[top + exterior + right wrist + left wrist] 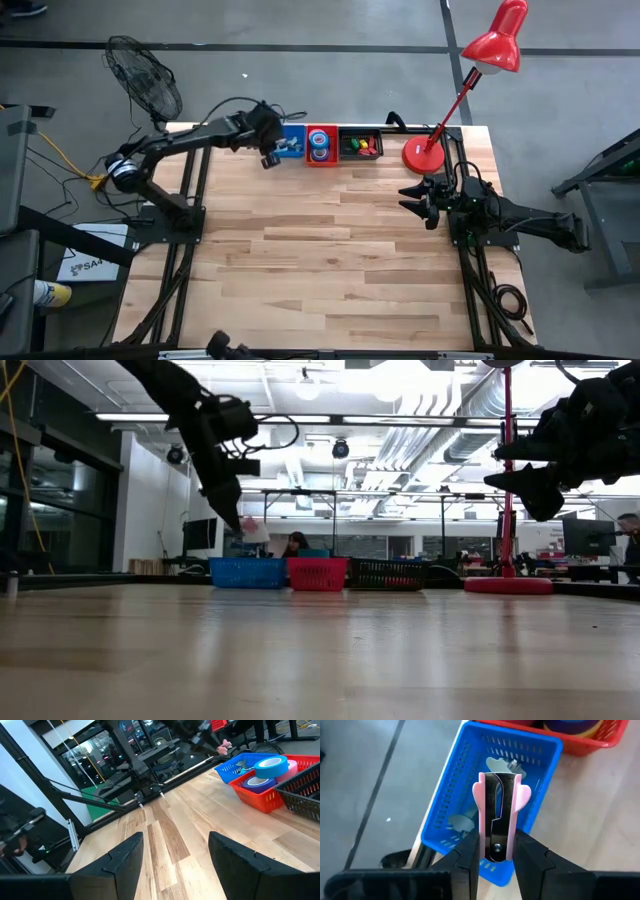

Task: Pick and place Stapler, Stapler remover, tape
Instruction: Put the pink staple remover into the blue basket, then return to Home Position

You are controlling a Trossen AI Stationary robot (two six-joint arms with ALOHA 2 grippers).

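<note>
My left gripper (496, 855) is shut on a pink stapler remover (497, 805) with metal jaws and holds it above the near-left corner of a blue basket (292, 143) at the table's far edge. Pale things (461, 823) lie inside that basket. Beside it, a red basket (322, 145) holds blue rolls of tape (270, 767). A black basket (361, 143) holds small green, red and yellow things; I cannot tell whether any is the stapler. My right gripper (412, 200) waits open at the table's right side. My left gripper pinches the stapler remover's hinged end (495, 849) between its two fingers, one on each pink side. The fingers slant down toward the right and lie along the remover, which sticks out past the fingertips. It hangs clear above the blue basket.
A red desk lamp (430, 155) stands at the far right, next to the black basket. A fan (145, 75) stands off the table's far left corner. The bare wooden tabletop (330, 270) stretches from the baskets to the near edge.
</note>
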